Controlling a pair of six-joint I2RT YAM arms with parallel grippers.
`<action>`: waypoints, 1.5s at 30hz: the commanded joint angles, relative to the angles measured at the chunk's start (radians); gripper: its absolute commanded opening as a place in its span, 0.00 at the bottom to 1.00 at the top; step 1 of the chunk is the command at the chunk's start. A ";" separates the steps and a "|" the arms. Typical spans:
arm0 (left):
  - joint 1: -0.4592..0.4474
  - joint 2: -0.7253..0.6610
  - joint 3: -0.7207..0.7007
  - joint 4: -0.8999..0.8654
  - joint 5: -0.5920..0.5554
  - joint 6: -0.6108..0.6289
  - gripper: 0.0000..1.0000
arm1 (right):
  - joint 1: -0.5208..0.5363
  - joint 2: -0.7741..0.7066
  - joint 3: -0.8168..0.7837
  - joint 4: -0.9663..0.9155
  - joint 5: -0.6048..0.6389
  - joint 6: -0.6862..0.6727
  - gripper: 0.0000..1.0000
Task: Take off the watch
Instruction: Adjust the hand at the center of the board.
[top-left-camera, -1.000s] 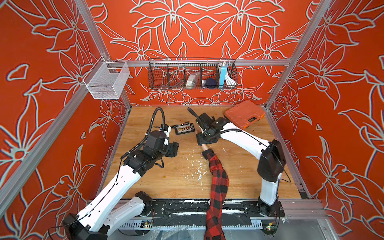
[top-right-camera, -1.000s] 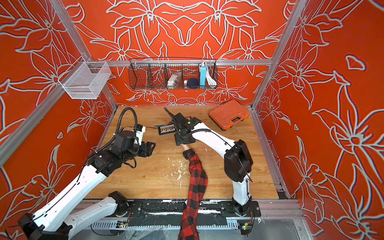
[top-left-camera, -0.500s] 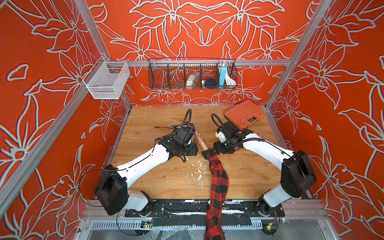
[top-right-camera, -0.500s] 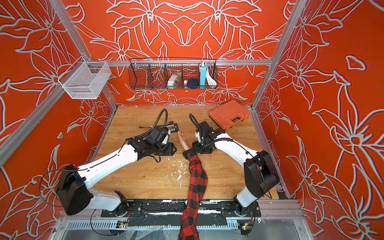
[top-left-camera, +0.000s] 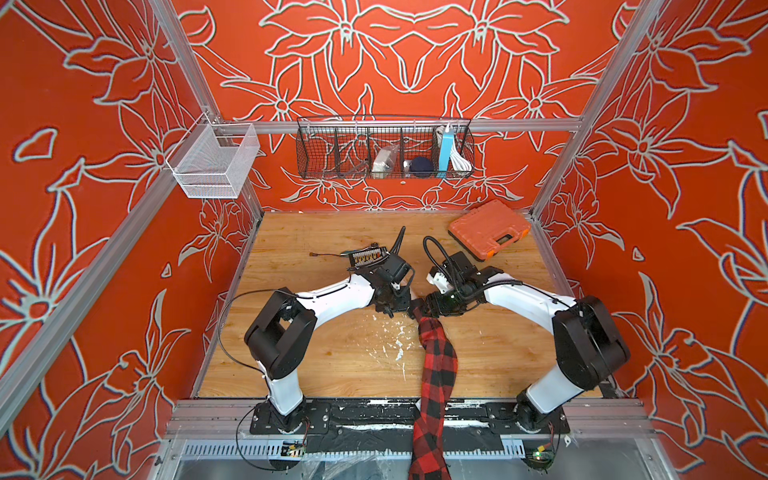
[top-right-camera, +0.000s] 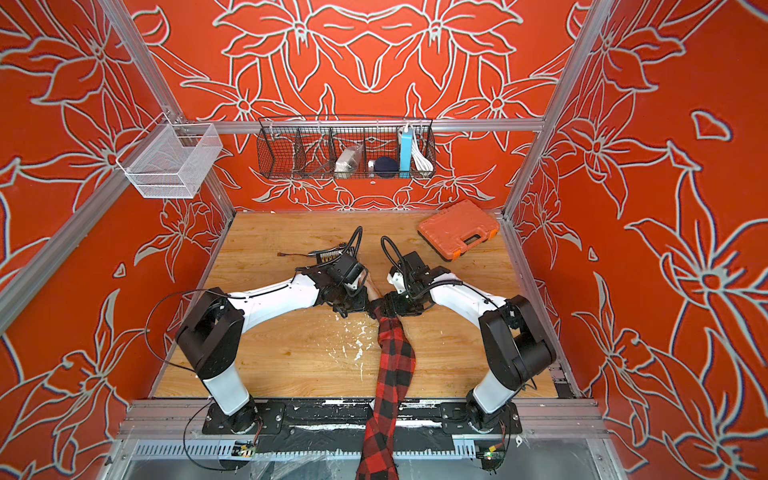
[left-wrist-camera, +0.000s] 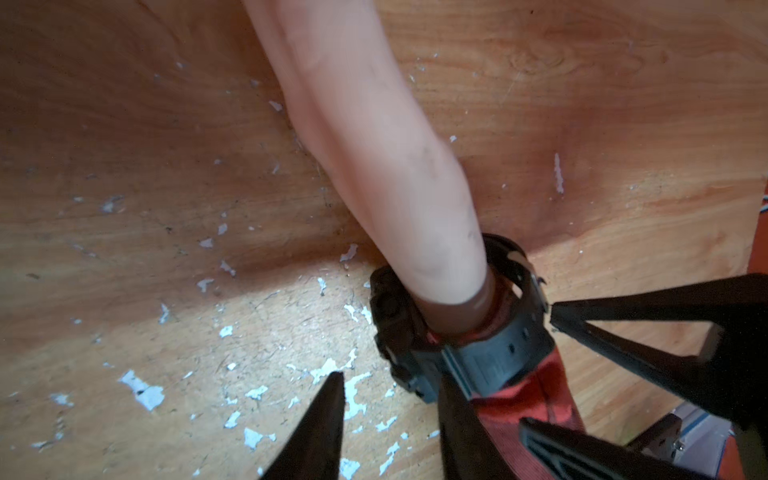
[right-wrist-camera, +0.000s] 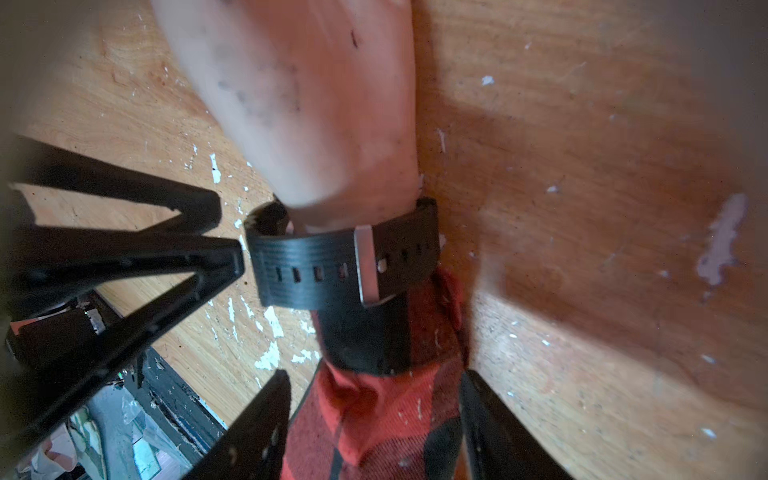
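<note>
At the middle of the wooden surface (top-left-camera: 332, 353) lies a person's forearm in a red-and-black plaid sleeve (top-left-camera: 436, 365). The watch (right-wrist-camera: 345, 257) is buckled round the wrist, just beyond the cuff. The left fingers (left-wrist-camera: 324, 428) stand apart and unclenched at the watch's case, one lying against the strap and the other clear of it. The right fingers (right-wrist-camera: 257, 428) straddle the sleeve cuff, close on both sides; whether they squeeze it I cannot tell.

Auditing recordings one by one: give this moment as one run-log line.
watch: buckled on wrist | left hand: open, at case | right hand: open, astride sleeve
</note>
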 joint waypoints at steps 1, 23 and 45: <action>-0.005 0.030 0.025 -0.003 0.010 0.002 0.37 | -0.001 0.037 -0.021 0.042 -0.035 -0.021 0.67; 0.032 0.015 -0.190 0.085 -0.010 0.025 0.25 | 0.083 -0.023 0.015 0.064 -0.140 0.076 0.62; 0.022 -0.127 -0.078 -0.141 -0.138 0.166 0.40 | -0.050 -0.242 0.022 -0.080 0.099 0.134 0.64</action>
